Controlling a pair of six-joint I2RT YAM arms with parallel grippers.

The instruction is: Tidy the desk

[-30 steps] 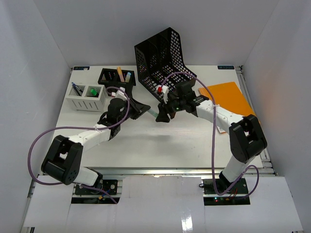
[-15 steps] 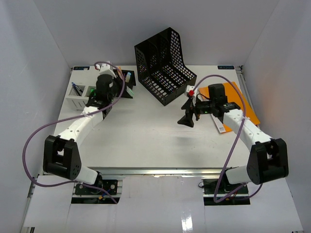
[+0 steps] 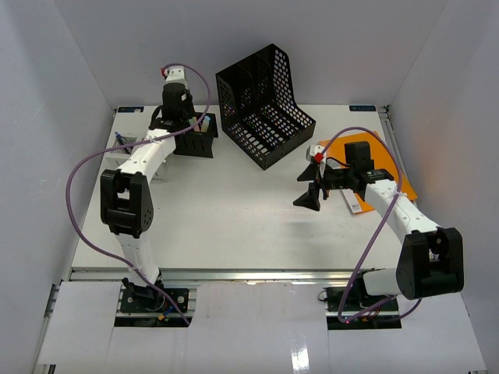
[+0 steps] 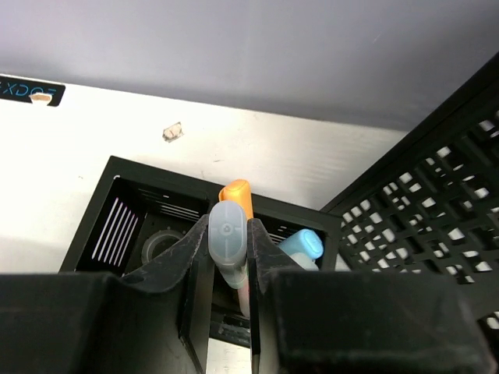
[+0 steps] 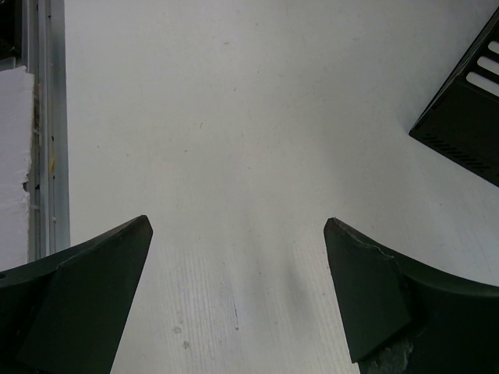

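The white desk (image 3: pixel 234 226) holds a black pen holder (image 3: pixel 204 144) at the back left. My left gripper (image 3: pixel 185 125) hangs over it, shut on a pale marker with a frosted blue cap (image 4: pixel 227 234). The marker stands upright between the fingers (image 4: pixel 168 265), above the holder (image 4: pixel 117 195). An orange pen (image 4: pixel 236 192) and a light blue pen (image 4: pixel 302 245) stick up from the holder behind it. My right gripper (image 3: pixel 312 191) is open and empty above bare desk (image 5: pixel 234 117) right of centre.
A black mesh magazine rack (image 3: pixel 265 101) stands tilted at the back centre, its corner (image 5: pixel 468 132) showing in the right wrist view. An orange folder (image 3: pixel 374 152) lies under the right arm. A white organizer (image 3: pixel 129 148) sits left of the pen holder. The front rail (image 5: pixel 47 117) runs along the desk edge.
My left arm has swung from mid-desk to the back, carrying the marker over the pen holder. My right gripper has opened and drawn back to the right, away from the rack.
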